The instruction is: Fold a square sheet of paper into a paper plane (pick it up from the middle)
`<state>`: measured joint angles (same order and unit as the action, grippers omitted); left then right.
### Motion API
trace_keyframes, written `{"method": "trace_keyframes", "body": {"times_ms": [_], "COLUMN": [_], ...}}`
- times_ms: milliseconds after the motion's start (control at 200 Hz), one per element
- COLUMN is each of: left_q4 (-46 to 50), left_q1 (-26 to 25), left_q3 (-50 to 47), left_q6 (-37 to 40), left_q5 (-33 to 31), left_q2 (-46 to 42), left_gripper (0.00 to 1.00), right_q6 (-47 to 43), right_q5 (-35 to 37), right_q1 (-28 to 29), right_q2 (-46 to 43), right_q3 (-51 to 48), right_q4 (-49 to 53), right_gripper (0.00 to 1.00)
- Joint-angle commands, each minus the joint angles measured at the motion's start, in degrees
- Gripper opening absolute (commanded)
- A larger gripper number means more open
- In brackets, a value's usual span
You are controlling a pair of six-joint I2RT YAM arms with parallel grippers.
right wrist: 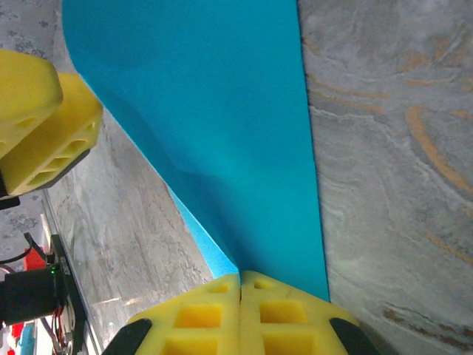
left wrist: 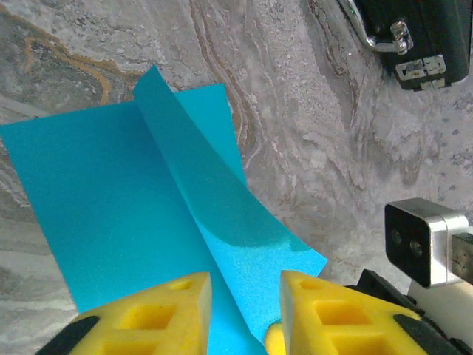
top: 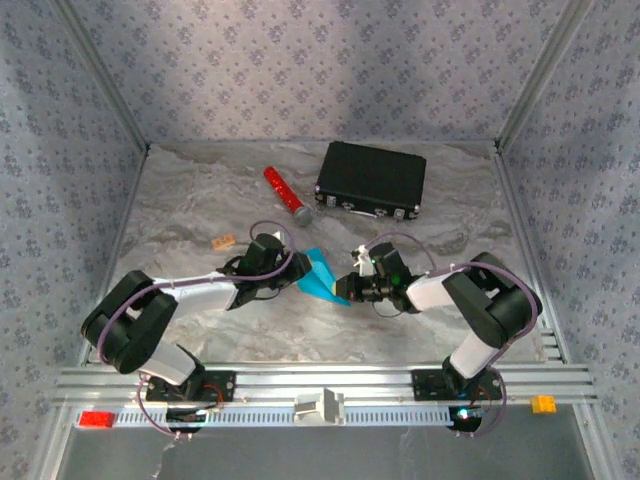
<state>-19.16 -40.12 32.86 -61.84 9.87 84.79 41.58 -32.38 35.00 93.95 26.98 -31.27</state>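
Currently the right hand [right wrist: 240, 277] is pinching the square sheet of paper [top: 322, 277] tight at its 3 o'clock side, over the middle of the desk [top: 200, 200]. The left hand [left wrist: 245, 285] is sitting part-open at 9 o'clock, straddling the raised flap without gripping it. If that hand is clamping off the intended line, I judge the limp sheet risks creasing crooked or tearing free.

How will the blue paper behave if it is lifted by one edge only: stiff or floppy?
Probably floppy: the paper bows in a soft curve away from where the right hand pinches it. Likely very light, being a thin sheet. It may crease or slip easily, since the pinch sits only at its edge.
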Motion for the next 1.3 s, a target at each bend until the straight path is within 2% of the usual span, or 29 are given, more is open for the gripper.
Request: {"method": "trace_keyframes", "body": {"times_ms": [0, 95, 225, 465, 625, 845, 1294], "left_q4": [-1.7, -1.7, -2.1, -3.2, -1.6, -0.3, 1.4], "left_q1": [0.0, 0.0, 0.0, 0.1, 0.5, 1.1, 1.6], "left_q3": [1.4, 1.4, 1.7, 2.2, 2.4, 2.4, 3.9], "left_q6": [0.2, 0.1, -0.4, -1.4, -3.2, -4.3, -5.4], "left_q5": [1.0, 1.0, 0.9, 1.2, 0.6, 0.8, 4.0], "left_q2": [0.0, -0.2, -0.2, 1.2, 2.3, 2.8, 4.6], "left_gripper": [0.39, 0.51, 0.60, 0.69, 0.69, 0.61, 0.20], "right_q6": [-1.5, -5.0, -9.5, -14.4, -18.4, -24.3, -34.5], "right_q5": [1.7, 6.2, 12.1, 22.1, 29.3, 35.4, 50.1], "right_q1": [0.6, 2.2, 5.0, 10.5, 14.0, 18.0, 25.4], "right_q2": [-1.5, -3.4, -4.9, -6.1, -7.3, -8.5, -9.1], "right_q3": [1.8, 2.5, 3.7, 5.9, 6.1, 5.8, 4.5], "right_q4": [4.0, 8.5, 12.8, 17.1, 17.7, 17.5, 14.9], "right_gripper": [0.09, 0.10, 0.10, 0.12, 0.13, 0.14, 0.19]}}
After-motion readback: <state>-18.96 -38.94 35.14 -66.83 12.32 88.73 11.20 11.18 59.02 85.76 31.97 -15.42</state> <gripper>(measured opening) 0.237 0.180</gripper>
